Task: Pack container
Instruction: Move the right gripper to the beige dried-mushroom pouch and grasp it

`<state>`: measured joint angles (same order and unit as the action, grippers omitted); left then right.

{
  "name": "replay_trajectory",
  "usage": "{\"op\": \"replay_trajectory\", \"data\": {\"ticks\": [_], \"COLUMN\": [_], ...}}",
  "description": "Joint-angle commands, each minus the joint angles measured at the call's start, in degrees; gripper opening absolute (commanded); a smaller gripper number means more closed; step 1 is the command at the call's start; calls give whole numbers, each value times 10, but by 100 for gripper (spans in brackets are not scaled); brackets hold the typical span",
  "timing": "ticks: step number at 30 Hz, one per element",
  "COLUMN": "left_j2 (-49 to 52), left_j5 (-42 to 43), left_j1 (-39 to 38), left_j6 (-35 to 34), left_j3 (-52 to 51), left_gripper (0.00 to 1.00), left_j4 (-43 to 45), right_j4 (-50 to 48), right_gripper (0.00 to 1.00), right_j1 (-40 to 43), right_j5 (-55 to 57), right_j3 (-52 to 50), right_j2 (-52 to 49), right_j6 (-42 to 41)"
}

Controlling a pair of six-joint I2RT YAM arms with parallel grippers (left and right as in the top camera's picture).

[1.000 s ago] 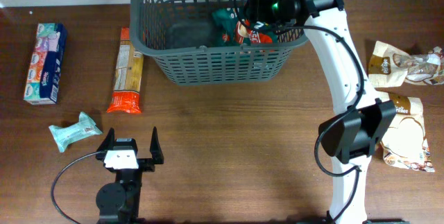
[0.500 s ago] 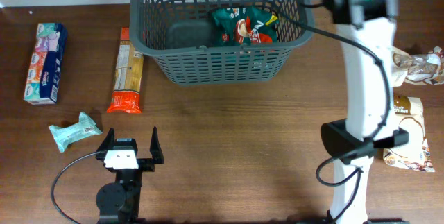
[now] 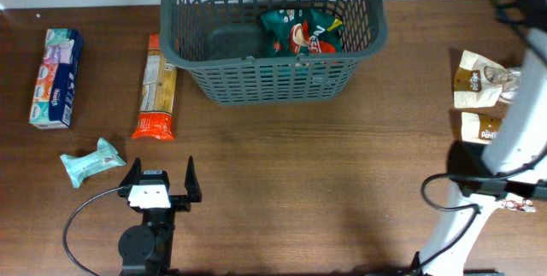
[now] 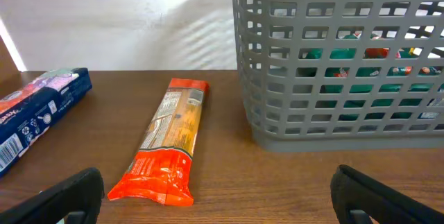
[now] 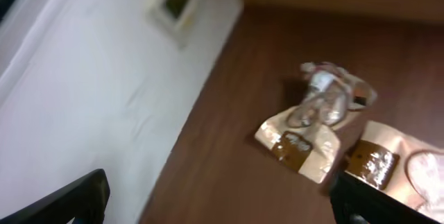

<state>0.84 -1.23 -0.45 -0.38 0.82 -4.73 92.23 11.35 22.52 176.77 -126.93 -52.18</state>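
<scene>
The container (image 3: 265, 79) is a dark grey lattice basket at the back middle of the table, and its slotted wall (image 4: 333, 64) fills the right of the left wrist view. A green snack packet (image 3: 299, 32) lies inside it, showing through the slots (image 4: 361, 64). My left gripper (image 3: 161, 176) rests open near the front left, nothing between its fingers (image 4: 222, 200). My right gripper (image 5: 222, 200) is open and empty, high over the table's far right. Its view is blurred. In the overhead view the right arm (image 3: 521, 114) runs to the right edge, with the gripper cut off.
An orange packet (image 3: 155, 88) lies left of the basket, with a blue tissue box (image 3: 55, 78) further left and a mint tissue pack (image 3: 92, 161) near the left gripper. Tan coffee packets (image 3: 479, 79) lie at the right edge, also in the right wrist view (image 5: 312, 137).
The right arm has swung from over the basket out to the far right, its jaws opening wider. The green packet stays in the basket. The left arm has not moved.
</scene>
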Motion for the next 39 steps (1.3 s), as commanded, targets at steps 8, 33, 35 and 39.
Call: {"op": "replay_trajectory", "data": {"ticks": [8, 33, 35, 39], "left_j2": [-5, -5, -5, -5], "left_j5": [6, 6, 6, 6], "left_j1": [1, 1, 1, 1], "left_j6": [9, 9, 9, 9], "left_j3": [-3, -3, -3, -3], "left_gripper": [99, 99, 99, 99], "left_j4": [0, 0, 0, 0], "right_j4": [-33, -272, -267, -271], "right_gripper": [99, 99, 99, 99], "right_j1": [97, 169, 178, 187], "right_j5": [-114, -129, -134, -160], "right_j3": [-193, -417, -417, -417], "right_j2": [1, -12, -20, -41], "right_j6": [-240, -150, -162, -162]}}
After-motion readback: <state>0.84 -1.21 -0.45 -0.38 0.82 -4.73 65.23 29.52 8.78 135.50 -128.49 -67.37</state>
